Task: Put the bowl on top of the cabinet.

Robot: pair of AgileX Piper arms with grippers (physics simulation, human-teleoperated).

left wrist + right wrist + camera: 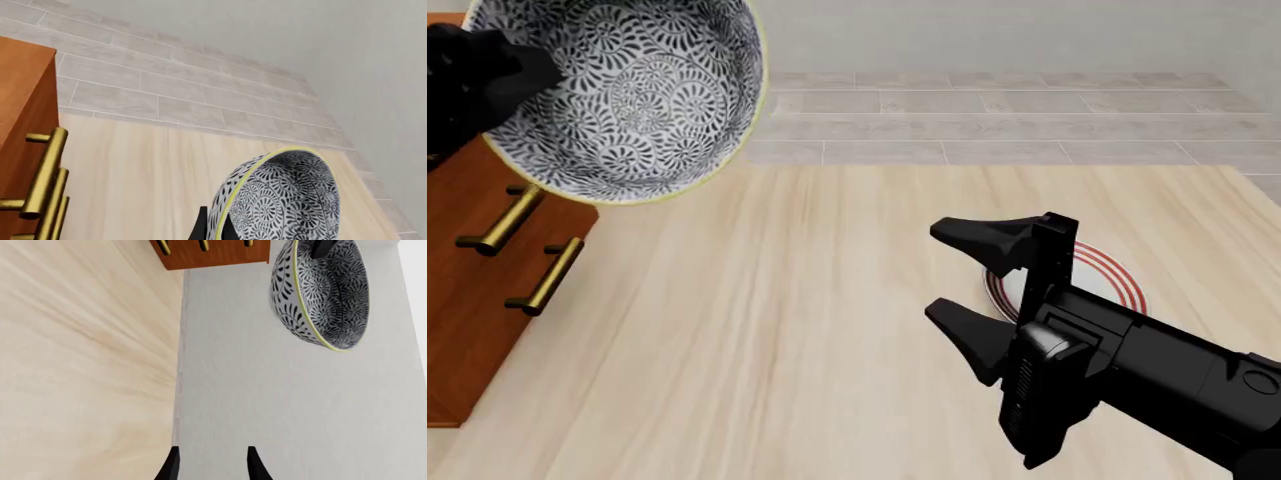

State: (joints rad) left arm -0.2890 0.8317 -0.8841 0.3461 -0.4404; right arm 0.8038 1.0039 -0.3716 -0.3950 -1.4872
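Two grippers noted. Left wrist view: bowl (283,200), lower right, is pinched at its rim by the left gripper (212,226), carried tilted beside the cabinet (20,125), presumably for lifting onto its top. Front view: bowl at upper left, raised over the cabinet's handles; right gripper (985,280), centre right, gapes empty over a red-ringed plate (1101,280). Right wrist view: fingers parted, holding nothing.

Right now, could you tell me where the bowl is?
In the front view the bowl is held aloft at far left by the left gripper, tilted, beside the cabinet.
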